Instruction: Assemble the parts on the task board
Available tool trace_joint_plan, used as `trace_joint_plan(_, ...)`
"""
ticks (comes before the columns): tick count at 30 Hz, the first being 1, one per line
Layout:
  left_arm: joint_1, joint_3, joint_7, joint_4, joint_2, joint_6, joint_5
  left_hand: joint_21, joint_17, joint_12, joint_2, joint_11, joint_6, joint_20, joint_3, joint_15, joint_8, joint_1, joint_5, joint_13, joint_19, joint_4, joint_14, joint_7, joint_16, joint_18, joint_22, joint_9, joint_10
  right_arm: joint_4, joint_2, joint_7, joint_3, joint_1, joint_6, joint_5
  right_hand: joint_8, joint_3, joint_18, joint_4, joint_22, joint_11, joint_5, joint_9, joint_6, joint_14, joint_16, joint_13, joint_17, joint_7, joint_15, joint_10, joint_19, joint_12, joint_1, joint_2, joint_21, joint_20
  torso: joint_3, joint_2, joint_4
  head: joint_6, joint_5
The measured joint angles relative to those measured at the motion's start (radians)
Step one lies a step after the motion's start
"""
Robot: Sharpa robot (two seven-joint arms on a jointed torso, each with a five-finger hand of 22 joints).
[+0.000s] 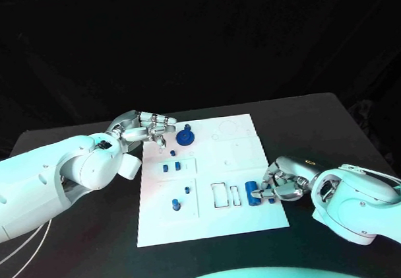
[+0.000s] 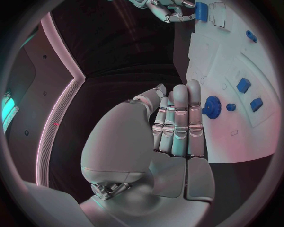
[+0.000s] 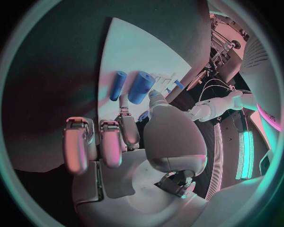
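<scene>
The white task board [image 1: 229, 212] lies mid-table. Beside its far left corner my left hand [image 1: 148, 127] hovers, fingers straight and together [image 2: 179, 118], holding nothing. It is just next to a blue gear [image 1: 186, 137] [image 2: 212, 106] that stands in the board. At the board's right edge my right hand [image 1: 282, 185] reaches two blue cylinders lying side by side. Its thumb [image 3: 155, 97] tip is over the middle of the thicker cylinder [image 3: 141, 87] [image 1: 253, 192], and a finger is to the right of that cylinder. The thinner cylinder [image 3: 118, 85] lies free.
Small blue blocks [image 1: 173, 167] [image 2: 243, 85] and pegs [image 1: 176, 205] [image 1: 186, 191] sit on the board's left half. Two narrow slots [image 1: 227, 194] are left of the cylinders. Bare black table [image 1: 78, 257] surrounds the board.
</scene>
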Motion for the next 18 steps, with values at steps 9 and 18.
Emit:
trace_joint_plan(9,0.000,0.000,0.000,0.000,-0.002,0.001,0.000,0.000,0.000,0.000,0.000,0.000,0.000,0.000,-0.003,0.000,0.000,0.000,0.000,0.000,0.000,0.003,0.000,0.000,0.000,0.000,-0.001,0.000,0.000,-0.007,0.024,-0.010,0.000,-0.006,-0.012,-0.012,0.006,-0.010,0.000,0.010,0.000,0.000,0.000,0.007,0.000,0.000,0.000,0.007,0.001,0.000,0.000,0.000,0.000,0.000,0.009,0.000,0.000,0.000,0.0000,0.000,-0.0010,-0.004,0.005)
trace_joint_plan(18,0.000,0.000,0.000,0.000,-0.004,0.002,0.001,0.000,0.000,0.000,0.000,0.000,0.000,0.000,-0.003,0.000,0.000,0.000,0.000,0.000,0.000,0.003,0.000,0.000,0.000,0.000,-0.001,0.000,0.000,-0.031,0.055,-0.014,0.001,-0.013,-0.010,-0.024,0.017,-0.014,0.000,0.014,0.000,0.000,0.000,0.019,0.000,0.000,0.000,0.013,0.001,0.000,0.000,0.000,0.000,0.000,0.030,0.004,0.000,0.000,-0.0004,0.000,0.0002,-0.005,0.004)
